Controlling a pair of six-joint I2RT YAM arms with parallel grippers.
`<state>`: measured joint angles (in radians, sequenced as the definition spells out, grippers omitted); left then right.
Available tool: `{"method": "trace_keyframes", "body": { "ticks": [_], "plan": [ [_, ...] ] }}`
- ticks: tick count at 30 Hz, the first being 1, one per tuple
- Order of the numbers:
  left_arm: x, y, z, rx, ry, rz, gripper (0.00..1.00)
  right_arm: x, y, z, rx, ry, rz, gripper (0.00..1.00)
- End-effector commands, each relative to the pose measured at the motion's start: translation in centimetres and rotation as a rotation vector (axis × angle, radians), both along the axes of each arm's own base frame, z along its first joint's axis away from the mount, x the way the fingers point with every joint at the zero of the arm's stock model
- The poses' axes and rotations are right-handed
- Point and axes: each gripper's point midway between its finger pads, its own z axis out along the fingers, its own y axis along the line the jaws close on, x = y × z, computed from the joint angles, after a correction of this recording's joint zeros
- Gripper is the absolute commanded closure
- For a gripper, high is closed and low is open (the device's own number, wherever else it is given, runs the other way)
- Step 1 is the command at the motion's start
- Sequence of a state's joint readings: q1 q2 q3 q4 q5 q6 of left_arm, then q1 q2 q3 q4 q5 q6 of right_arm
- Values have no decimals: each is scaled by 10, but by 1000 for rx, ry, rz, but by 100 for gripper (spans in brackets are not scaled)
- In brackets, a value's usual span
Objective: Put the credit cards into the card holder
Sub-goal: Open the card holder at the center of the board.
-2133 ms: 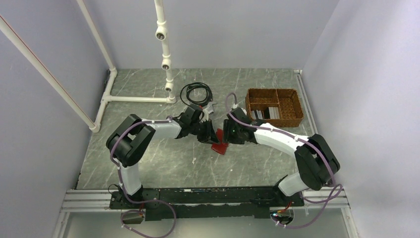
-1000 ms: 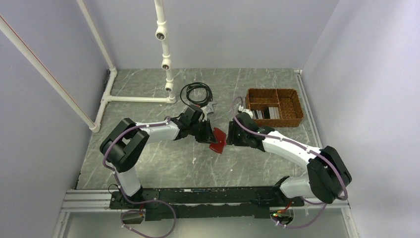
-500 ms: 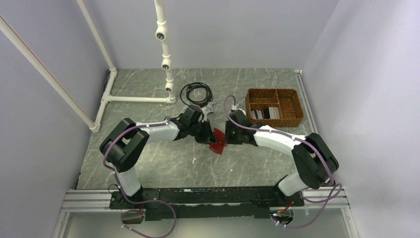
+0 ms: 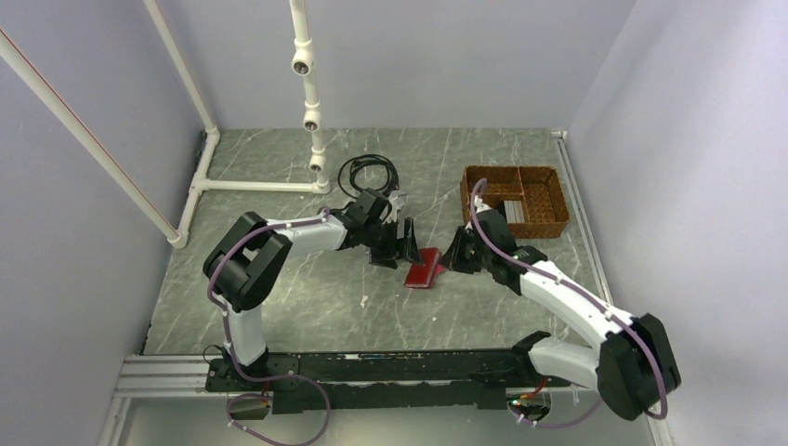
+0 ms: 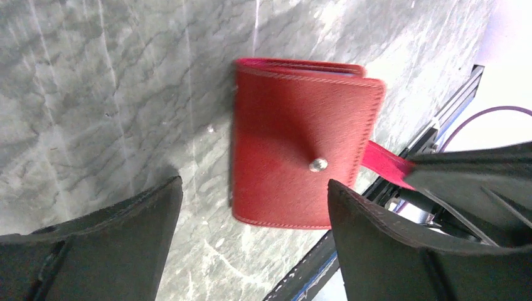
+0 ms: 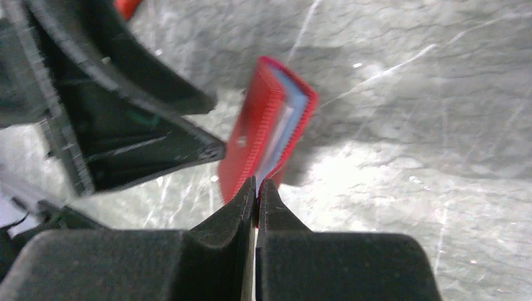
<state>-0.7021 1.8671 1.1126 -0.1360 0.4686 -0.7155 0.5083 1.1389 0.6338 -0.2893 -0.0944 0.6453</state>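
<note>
The dark-red card holder [image 4: 425, 268] lies folded shut on the grey table, its silver snap stud [image 5: 318, 164] facing up. Pale blue card edges [image 6: 287, 116] show inside its fold. My right gripper [image 4: 453, 257] is shut on the holder's red tab [image 5: 384, 164], pinched between its tips [image 6: 257, 191]. My left gripper [image 4: 400, 245] hovers just left of the holder, open, its fingers [image 5: 106, 244] wide apart and touching nothing. Several credit cards [image 4: 506, 213] stand in the near compartment of the wicker basket.
The brown wicker basket [image 4: 548, 200] sits at the back right. A coiled black cable [image 4: 369, 174] and a small metal object [image 4: 398, 199] lie behind the left gripper. A white pipe frame [image 4: 311, 121] stands at the back left.
My left gripper has opened and let go of the card holder. The holder now lies tilted, its right side raised, and a little further right. My right gripper has shut on its tab and drawn back to the right.
</note>
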Motion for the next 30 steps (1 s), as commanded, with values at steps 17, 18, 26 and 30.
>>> {"method": "trace_keyframes", "body": {
  "ticks": [17,18,26,30],
  "plan": [
    [-16,-31,7,47,-64,-89,7,-9,7,37,136,-47,58,100],
    [-15,-28,4,69,-62,-82,10,-9,6,36,131,-46,53,100],
    [-10,-12,0,76,-57,-28,32,-15,-31,21,-17,-25,-46,100],
    [-10,-13,-6,65,-35,-32,39,-19,-40,13,-48,1,-67,100]
  ]
}}
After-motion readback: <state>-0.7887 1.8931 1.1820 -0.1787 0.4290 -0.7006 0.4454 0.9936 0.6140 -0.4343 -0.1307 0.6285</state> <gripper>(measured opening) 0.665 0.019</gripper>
